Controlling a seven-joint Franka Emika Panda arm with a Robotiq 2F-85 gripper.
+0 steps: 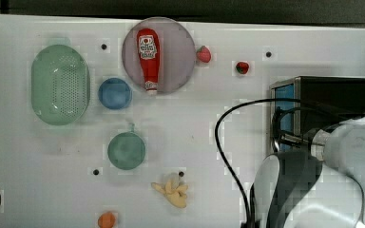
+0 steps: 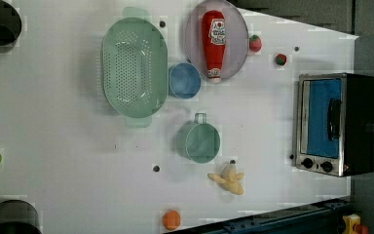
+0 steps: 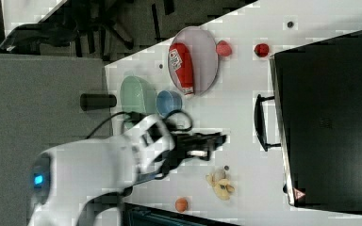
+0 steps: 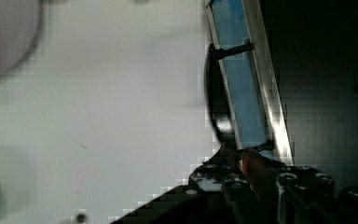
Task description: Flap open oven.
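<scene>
On the top view's right, the oven (image 1: 332, 102) faces left; the hand (image 3: 219, 141) is nearly closed, holding nothing.

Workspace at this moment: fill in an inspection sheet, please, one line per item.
Surface: white table, dotted with small dark holes.
Job's things: oven, door shut, bar handle free.
Clutter: ketchup bottle on a plate; green colander; blue bowl; green pot; banana; two strawberries; orange.
End effector: short of the handle, holding nothing; jaws nearly closed.
Cables: black cable looping from the wrist.
Surroundings: dark floor, grey panel.
</scene>
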